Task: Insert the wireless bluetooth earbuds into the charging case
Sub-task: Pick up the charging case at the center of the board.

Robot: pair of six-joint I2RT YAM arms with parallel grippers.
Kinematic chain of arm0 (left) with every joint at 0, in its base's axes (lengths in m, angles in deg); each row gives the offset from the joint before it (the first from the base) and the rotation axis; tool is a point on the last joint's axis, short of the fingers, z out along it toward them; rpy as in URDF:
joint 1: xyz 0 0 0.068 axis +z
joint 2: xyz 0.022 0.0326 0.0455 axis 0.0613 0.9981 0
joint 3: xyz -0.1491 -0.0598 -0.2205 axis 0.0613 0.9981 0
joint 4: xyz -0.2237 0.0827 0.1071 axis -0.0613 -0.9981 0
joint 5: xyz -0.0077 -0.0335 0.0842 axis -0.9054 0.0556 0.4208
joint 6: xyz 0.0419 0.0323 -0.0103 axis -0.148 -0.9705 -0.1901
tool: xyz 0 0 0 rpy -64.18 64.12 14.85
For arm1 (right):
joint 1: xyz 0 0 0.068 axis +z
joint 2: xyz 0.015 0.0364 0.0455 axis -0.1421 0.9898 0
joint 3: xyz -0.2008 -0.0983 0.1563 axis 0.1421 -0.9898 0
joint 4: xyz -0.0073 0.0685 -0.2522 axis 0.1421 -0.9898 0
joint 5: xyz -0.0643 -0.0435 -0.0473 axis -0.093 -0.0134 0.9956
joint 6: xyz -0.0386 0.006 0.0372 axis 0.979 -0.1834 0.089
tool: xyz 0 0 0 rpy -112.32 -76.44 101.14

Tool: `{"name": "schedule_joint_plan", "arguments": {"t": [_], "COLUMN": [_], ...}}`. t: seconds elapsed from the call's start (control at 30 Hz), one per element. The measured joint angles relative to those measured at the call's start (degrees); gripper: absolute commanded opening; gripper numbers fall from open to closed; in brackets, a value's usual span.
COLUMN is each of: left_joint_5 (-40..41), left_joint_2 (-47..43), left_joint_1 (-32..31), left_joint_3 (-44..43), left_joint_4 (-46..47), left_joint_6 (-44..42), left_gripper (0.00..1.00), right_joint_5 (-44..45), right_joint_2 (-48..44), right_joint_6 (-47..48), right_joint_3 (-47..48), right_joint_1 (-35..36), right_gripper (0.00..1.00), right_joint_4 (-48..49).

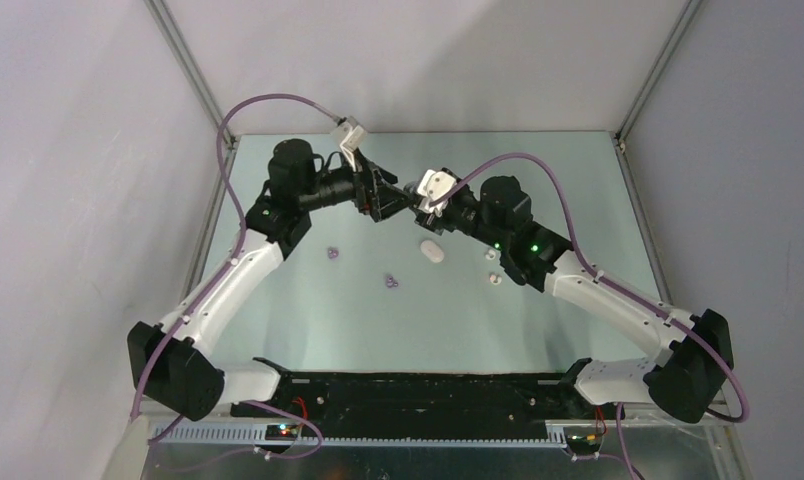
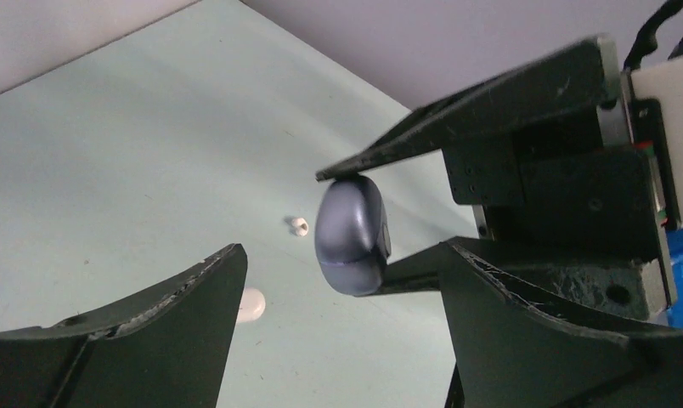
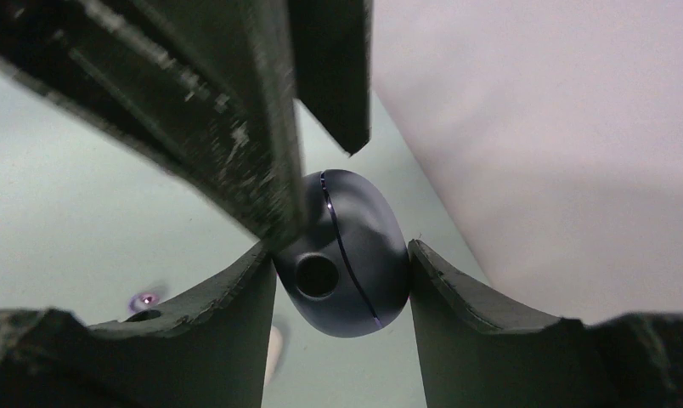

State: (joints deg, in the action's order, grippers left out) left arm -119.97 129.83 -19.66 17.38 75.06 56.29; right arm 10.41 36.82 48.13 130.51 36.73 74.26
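Right end effector (image 3: 342, 263) is clamping a dark blue-grey rounded case (image 3: 347, 255) aloft, its seam visible. Left end effector (image 2: 338, 255) is standing wide, neither finger (image 2: 279, 110) touching that case. Two white earbuds are lying on the worktop (image 1: 308, 310) below.

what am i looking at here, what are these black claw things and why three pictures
These are two robot arms bolted to a table, each ending in a two-finger claw. The wide picture is taken from above and behind the arms. The other two come from small cameras on the wrists, so each shows its own black fingers up close.

The right gripper pinches a dark blue-grey rounded pod with a seam and a round hole. The left gripper is open, its fingers close around the same pod.

On the pale green table lie a white oval case, two tiny white earbuds and two small lilac pieces.
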Motion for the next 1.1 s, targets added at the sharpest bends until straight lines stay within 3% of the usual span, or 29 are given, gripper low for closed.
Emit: {"name": "schedule_joint_plan", "arguments": {"t": [0.13,0.4,0.5,0.73,0.87,0.93,1.0,1.1], "left_joint_5": [0.2,-0.7,-1.4,-5.6,-6.4,-6.5,-6.5,-6.1], "left_joint_2": [0.4,1.9,2.9,5.2,5.5,5.5,5.5,5.4], "left_joint_1": [-1.1,-1.2,-1.2,-1.5,-1.6,-1.6,-1.6,-1.5], "left_joint_3": [-0.5,-1.0,-1.0,-3.1,-3.7,-3.7,-3.7,-3.7], "left_joint_4": [-2.1,-1.6,-1.3,-1.6,-1.6,-2.2,-3.5,-7.9], "left_joint_6": [-1.4,-1.6,-1.6,-1.2,-1.2,-1.9,-3.9,-10.1], "left_gripper": [0.94,0.79,0.69,0.29,0.23,0.22,0.21,0.18], "right_joint_5": [0.7,1.4,1.5,2.6,3.3,2.3,-1.5,-8.2], "right_joint_2": [0.0,0.0,0.0,0.0,0.0,0.0,-0.5,-2.0], "right_joint_6": [0.2,2.2,2.4,3.2,3.3,2.9,2.1,0.8], "right_joint_3": [0.0,0.0,0.0,-0.1,-0.1,-0.1,0.0,0.6], "right_joint_1": [0.0,0.5,1.2,2.1,2.1,2.0,0.9,-1.6], "right_gripper": [0.35,0.35,0.35,0.37,0.69,0.93,0.99,0.99], "right_joint_4": [2.2,2.2,2.4,3.3,3.4,2.6,-1.0,-9.2]}}
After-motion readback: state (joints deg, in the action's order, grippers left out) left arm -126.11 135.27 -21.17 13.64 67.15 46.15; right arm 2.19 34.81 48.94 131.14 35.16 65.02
